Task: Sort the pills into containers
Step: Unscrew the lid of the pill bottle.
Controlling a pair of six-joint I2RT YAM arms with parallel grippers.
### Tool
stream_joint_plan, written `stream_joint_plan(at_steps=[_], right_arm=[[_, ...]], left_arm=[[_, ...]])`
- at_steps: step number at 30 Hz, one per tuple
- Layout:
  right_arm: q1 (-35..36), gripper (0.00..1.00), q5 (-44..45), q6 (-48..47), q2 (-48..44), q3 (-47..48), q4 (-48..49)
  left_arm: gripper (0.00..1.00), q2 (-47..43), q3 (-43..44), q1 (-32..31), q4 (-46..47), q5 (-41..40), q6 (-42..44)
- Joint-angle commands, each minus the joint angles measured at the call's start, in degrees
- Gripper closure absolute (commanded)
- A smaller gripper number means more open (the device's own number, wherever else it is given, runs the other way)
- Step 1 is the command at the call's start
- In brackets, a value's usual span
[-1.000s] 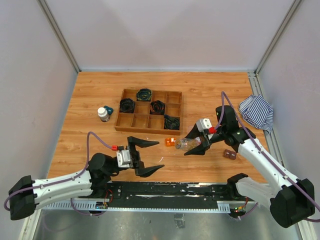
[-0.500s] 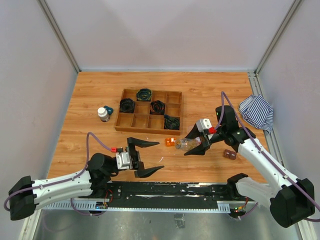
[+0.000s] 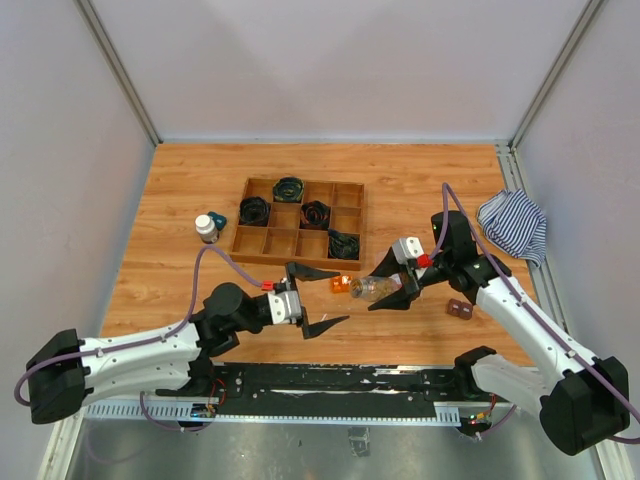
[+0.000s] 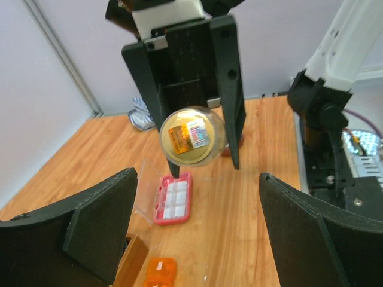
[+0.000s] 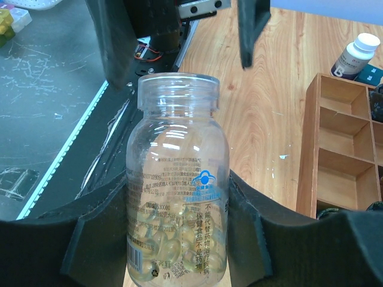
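Note:
My right gripper is shut on a clear vial and holds it level above the table. In the right wrist view the vial has a clear cap, and pale yellow pills lie in its lower part between my right gripper's pads. My left gripper is open, and its jaws face the vial's mouth from a short way off. The pink box lies open on the table beyond my left gripper. The white bottle with a white cap stands left of the tray.
The wooden compartment tray with black coils sits mid-table. An orange block lies just in front of it, beside the vial. A striped cloth lies at the right edge. The rail with the arm bases runs along the near edge.
My left arm has reached forward and to the right, bringing its open jaws close to the vial's mouth, slightly less wide. The right gripper and vial have not moved.

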Motion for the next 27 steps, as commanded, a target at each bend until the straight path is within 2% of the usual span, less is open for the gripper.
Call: stream_joint_plan(at_steps=[1, 11, 27], right_arm=[[0.6, 0.99, 0.3, -0.3, 0.4, 0.8, 1.1], [1.4, 0.99, 1.2, -0.6, 1.7, 0.8, 1.1], [1.7, 0.99, 1.4, -0.7, 1.8, 0.9, 1.0]], left_arm=[[0.1, 4.2, 4.1, 2.8, -0.8, 1.3, -1.2], [0.16, 7.8, 5.3, 3.8, 4.7, 5.7, -4.3], [0.23, 13.1, 7.1, 3.9, 9.1, 4.2, -7.5]])
